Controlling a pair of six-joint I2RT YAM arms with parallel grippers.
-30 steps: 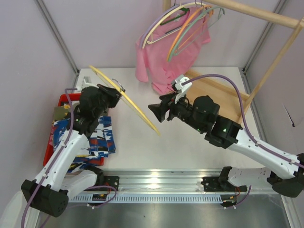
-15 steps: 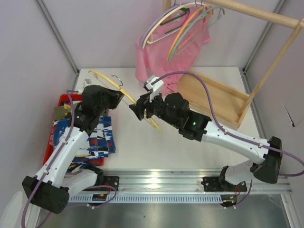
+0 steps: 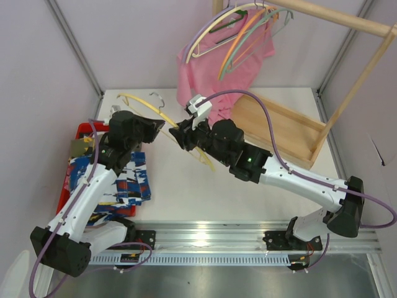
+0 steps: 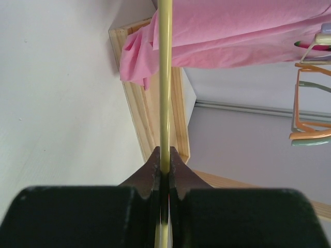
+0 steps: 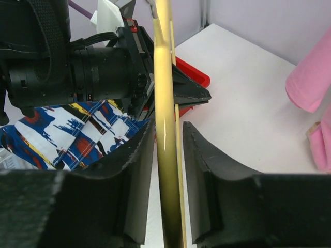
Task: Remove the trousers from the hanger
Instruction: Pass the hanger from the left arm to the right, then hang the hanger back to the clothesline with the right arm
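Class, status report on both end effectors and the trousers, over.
Left end effector shut on thin yellow hanger. Right end effector straddles it, grip unclear. Blue, white and red print trousers off hanger.

The hanger [image 5: 164, 155] slants above the middle of the table [image 3: 248, 198]. Its left part is in the left gripper [image 3: 162, 122], and just right of that it passes between the fingers of the right gripper [image 3: 176, 132]. The trousers [image 3: 133, 180] lie at the table's left edge, partly over a tray [image 3: 82, 129]. At the back, a T-shirt [image 3: 208, 81] hangs from a rail [image 3: 335, 18].
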